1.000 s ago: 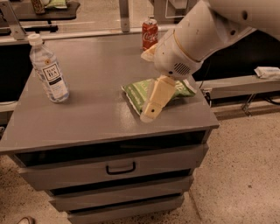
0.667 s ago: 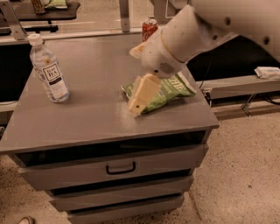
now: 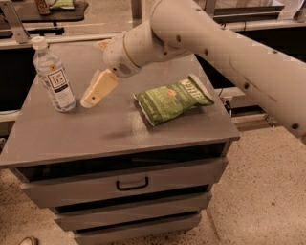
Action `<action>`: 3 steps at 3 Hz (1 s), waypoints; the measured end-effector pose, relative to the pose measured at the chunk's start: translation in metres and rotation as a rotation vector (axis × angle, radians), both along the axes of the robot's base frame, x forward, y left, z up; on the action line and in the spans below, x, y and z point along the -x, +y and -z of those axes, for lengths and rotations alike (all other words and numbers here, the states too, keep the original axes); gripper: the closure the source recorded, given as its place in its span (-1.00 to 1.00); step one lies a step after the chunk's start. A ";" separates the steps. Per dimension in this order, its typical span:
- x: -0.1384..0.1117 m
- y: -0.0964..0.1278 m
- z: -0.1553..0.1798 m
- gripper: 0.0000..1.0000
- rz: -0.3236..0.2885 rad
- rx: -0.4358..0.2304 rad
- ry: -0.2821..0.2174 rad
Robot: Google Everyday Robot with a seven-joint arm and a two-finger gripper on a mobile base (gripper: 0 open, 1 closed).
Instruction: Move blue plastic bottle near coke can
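Note:
The blue plastic bottle (image 3: 54, 76), clear with a white cap and a white label, stands upright near the left edge of the grey cabinet top (image 3: 86, 136). My gripper (image 3: 89, 100) hangs well above the top, close to the bottle's right side and apart from it, with nothing in it. My white arm (image 3: 201, 38) reaches in from the upper right and covers the back of the top. The coke can is hidden behind the arm.
A green chip bag (image 3: 172, 98) lies flat right of centre on the top. The cabinet has a handled drawer (image 3: 132, 183) in front. A dark table (image 3: 43, 12) stands behind at upper left. Speckled floor (image 3: 267, 191) lies to the right.
My gripper has swung left across the top, from over the chip bag to beside the bottle. The arm now covers the coke can, which showed at the back before.

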State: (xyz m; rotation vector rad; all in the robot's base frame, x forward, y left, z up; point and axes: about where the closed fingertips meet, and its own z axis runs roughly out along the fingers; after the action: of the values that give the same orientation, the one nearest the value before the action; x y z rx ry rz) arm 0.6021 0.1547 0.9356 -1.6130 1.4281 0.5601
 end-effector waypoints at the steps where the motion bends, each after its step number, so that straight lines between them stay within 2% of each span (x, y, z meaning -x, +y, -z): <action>1: -0.025 0.049 0.014 -1.00 -0.029 -0.116 0.029; 2: -0.034 0.080 0.027 -1.00 -0.048 -0.188 0.092; 3: -0.034 0.098 0.039 -1.00 -0.062 -0.229 0.167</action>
State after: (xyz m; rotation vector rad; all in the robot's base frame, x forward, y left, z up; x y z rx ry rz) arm 0.6359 0.2526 0.8964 -1.4582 1.3812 0.8793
